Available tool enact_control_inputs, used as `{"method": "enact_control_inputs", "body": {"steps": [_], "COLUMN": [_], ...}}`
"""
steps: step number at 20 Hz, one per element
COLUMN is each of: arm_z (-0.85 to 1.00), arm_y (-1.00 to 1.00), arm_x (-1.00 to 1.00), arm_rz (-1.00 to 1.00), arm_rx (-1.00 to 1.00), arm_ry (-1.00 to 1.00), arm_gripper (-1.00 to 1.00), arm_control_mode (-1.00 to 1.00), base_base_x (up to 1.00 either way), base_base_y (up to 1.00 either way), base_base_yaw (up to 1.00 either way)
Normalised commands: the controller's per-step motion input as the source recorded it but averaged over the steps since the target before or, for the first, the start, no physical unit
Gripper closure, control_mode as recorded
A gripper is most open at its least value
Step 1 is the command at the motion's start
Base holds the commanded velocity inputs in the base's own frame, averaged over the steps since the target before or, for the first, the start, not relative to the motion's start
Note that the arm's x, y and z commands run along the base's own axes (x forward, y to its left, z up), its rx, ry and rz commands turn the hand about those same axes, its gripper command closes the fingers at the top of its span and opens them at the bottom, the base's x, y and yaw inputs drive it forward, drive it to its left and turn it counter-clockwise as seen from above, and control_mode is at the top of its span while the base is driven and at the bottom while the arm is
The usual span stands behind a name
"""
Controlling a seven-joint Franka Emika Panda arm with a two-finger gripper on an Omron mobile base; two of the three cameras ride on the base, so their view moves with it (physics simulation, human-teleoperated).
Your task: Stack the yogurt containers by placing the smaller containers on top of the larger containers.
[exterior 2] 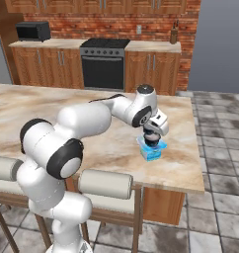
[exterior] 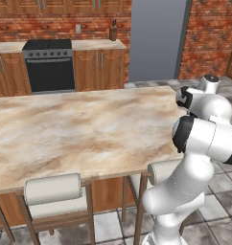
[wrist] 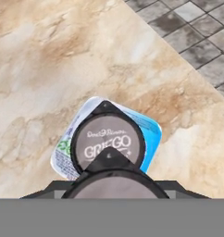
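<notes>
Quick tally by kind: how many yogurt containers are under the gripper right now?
Blue tubs: 1, on the counter.
Dark round cups: 2, one sitting on the tub, one above it between the fingertips.
Total: 3 containers.

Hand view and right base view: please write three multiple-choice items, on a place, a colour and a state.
1. Where does the tub stand? A in a sink; B on the counter, near its corner; C on a shelf.
2. The tub's colour? A red; B pale blue; C black.
3. How is the dark lettered cup? A lying on its side; B upside down; C upright, over the tub.
Key: B, floor tiles show just past the counter edge; B, its rim shows pale blue; C, the lid faces up, covering the tub's middle.
</notes>
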Motion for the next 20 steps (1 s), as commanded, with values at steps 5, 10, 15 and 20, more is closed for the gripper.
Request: {"method": "enact_control_inputs", "body": {"steps": [5,10,15,20], "arm_z": [-0.08,-0.08,-0.07,-0.08], "arm_y": [-0.08,-0.02,0.00,-0.02], "arm_x": [0.08,0.11,0.10,0.08], "arm_rz": [0.00,0.00,0.00,0.00], "arm_rx": [0.00,0.00,0.00,0.00], "arm_ry": [0.00,0.00,0.00,0.00], "arm_gripper": [1.00,1.00,1.00,1.00], "arm_control_mode": [-1.00,-1.00,-1.00,-1.00], "base_base_x": [0.00,0.00,0.00,0.00], "base_base_y": [0.00,0.00,0.00,0.00], "base_base_yaw": [0.00,0.00,0.00,0.00]}}
